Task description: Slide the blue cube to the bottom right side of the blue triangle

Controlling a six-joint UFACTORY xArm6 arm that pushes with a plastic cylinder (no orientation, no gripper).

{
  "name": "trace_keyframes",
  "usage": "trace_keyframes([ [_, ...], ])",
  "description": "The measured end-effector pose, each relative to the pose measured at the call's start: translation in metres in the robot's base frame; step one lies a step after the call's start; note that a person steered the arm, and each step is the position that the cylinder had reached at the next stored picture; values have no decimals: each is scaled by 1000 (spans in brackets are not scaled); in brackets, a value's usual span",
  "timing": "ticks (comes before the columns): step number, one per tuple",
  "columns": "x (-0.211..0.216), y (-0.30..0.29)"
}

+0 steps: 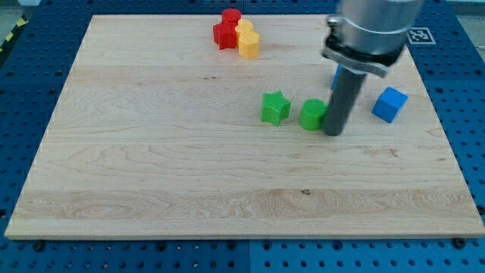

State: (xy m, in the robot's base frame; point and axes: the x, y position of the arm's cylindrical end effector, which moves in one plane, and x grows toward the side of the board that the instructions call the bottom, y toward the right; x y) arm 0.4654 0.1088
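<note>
Claw-wise, none on this rig: just a straight dark rod, so nothing spread, pressed together or pinching; my tip point(333, 133) sits on the desk point(189, 167) right against the green round block point(311, 114), on that block's view-right side, contact looks likely but cannot tell for sure. Blue cube point(389, 104) lies to the view's right of the green round block, apart from the rod, not touched. Blue triangle point(336, 76) mostly hidden behind the rod, only a blue sliver shows, toward the view's top right of the green round block; shape not readable. Green star point(275, 107) is just to the view's left of the green round block, small gap between. Toward the view's top left of the green round block, well apart, a tight cluster: red blocks point(226, 29) and yellow blocks point(247, 39) touching each other, near the desk's top edge. Desk is a light wooden board resting on a blue perforated base point(470, 114); a black-and-white marker point(420, 34) sits at the view's top right.
</note>
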Motion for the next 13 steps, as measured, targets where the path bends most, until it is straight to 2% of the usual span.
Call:
trace_keyframes([
  [1,-10,-38],
  [2,-9,-31],
  [4,4,27],
  [6,12,124],
  [7,10,154],
  [8,0,154],
  [11,-33,85],
  [13,-39,53],
])
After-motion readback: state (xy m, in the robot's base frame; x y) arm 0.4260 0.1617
